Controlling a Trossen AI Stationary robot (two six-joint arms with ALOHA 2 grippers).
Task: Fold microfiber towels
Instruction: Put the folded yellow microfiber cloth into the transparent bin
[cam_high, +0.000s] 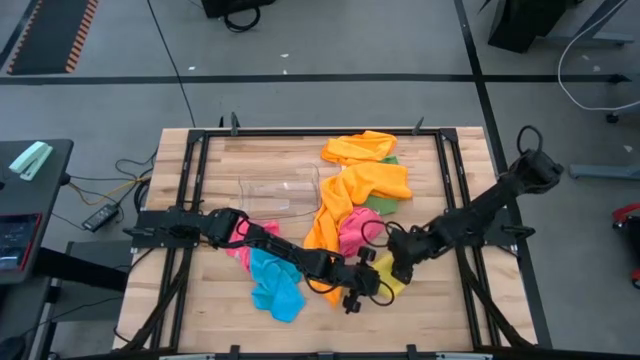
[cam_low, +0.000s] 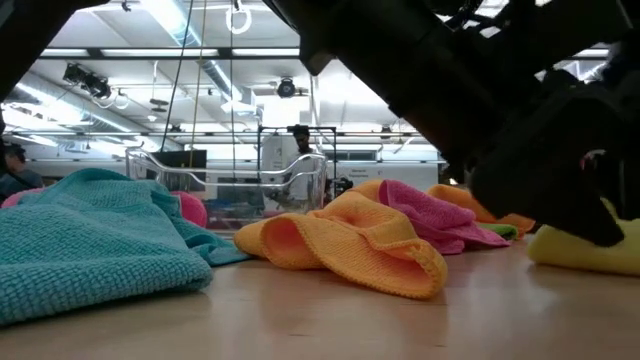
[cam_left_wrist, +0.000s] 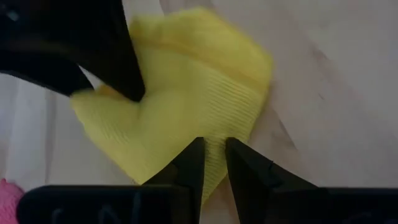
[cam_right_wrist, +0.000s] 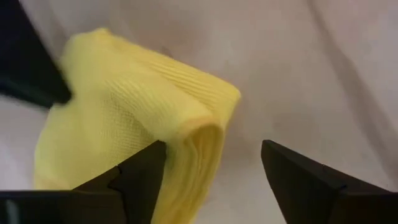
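A folded yellow towel lies on the wooden table near its front, right of the middle. It also shows in the low view and both wrist views. My left gripper reaches it from the left and is slightly open at its edge. My right gripper hovers open over its other side, one finger above the cloth. My left gripper has its two fingers slightly apart at the yellow towel's near edge. The fingers slant down from the table's left. The towel lies on the table. My right gripper has one finger down at the towel's far side; I cannot tell whether it touches.
A blue towel lies crumpled left of the yellow one, beside a pink one. Orange towels, another pink towel and a green one are heaped behind. A clear plastic bin stands at mid-table.
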